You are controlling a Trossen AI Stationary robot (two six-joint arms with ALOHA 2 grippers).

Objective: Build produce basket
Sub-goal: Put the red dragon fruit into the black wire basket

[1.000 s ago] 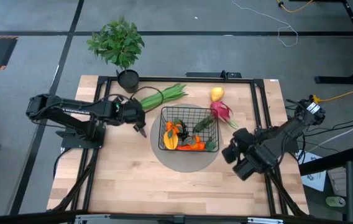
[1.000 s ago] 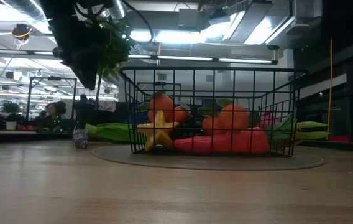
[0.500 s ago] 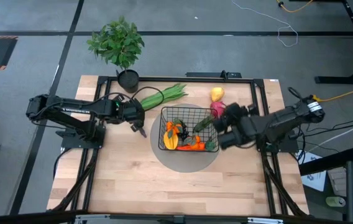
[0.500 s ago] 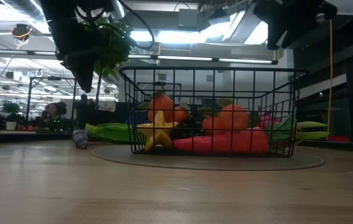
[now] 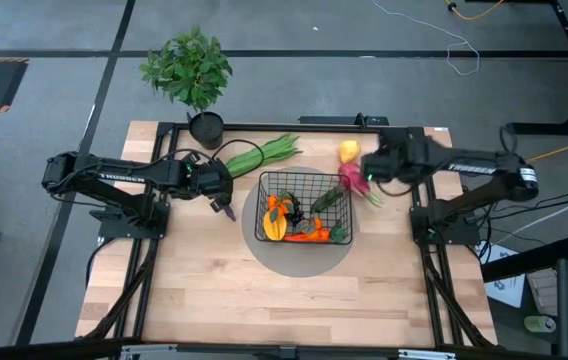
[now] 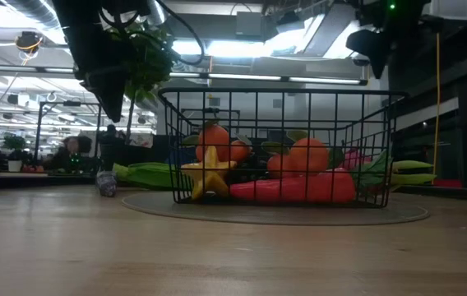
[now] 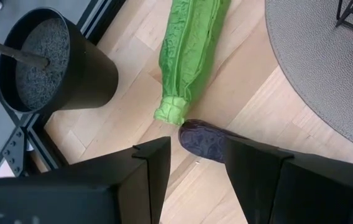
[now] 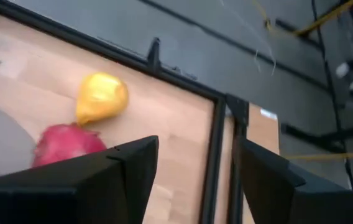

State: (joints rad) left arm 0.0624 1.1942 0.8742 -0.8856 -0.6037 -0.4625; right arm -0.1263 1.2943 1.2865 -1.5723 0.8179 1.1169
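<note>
On the wooden surface (image 5: 264,300), at its middle, a round grey mat (image 5: 299,262) carries the basket (image 5: 302,208), a black wire-grid box with upright sides. Inside it lie two tangerines (image 6: 215,140), a yellow star-shaped fruit (image 6: 207,177), an orange-red carrot (image 6: 295,188) and a dark green piece (its kind cannot be told).

Just left of the mat the left hand (image 5: 224,205) hovers with its fingers (image 7: 145,171) apart and nothing between them; the left wrist view shows a dark purple eggplant (image 7: 202,142) lying on the wood beneath them, touching the cut end of the long green stalk bundle (image 7: 189,56). That bundle runs along the basket's far left corner toward the black pot (image 7: 52,65) of a leafy plant (image 5: 188,68), which stands at the surface's far edge.

Beyond the basket's right corner the right hand (image 5: 372,172) hangs with fingers (image 8: 130,171) parted, empty, over the pink dragon fruit (image 8: 68,144). The yellow fruit (image 8: 102,96) lies just beyond the dragon fruit, near the black frame rail (image 8: 217,155).

No writing or label can be read anywhere except the name TROSSEN on the arms.
</note>
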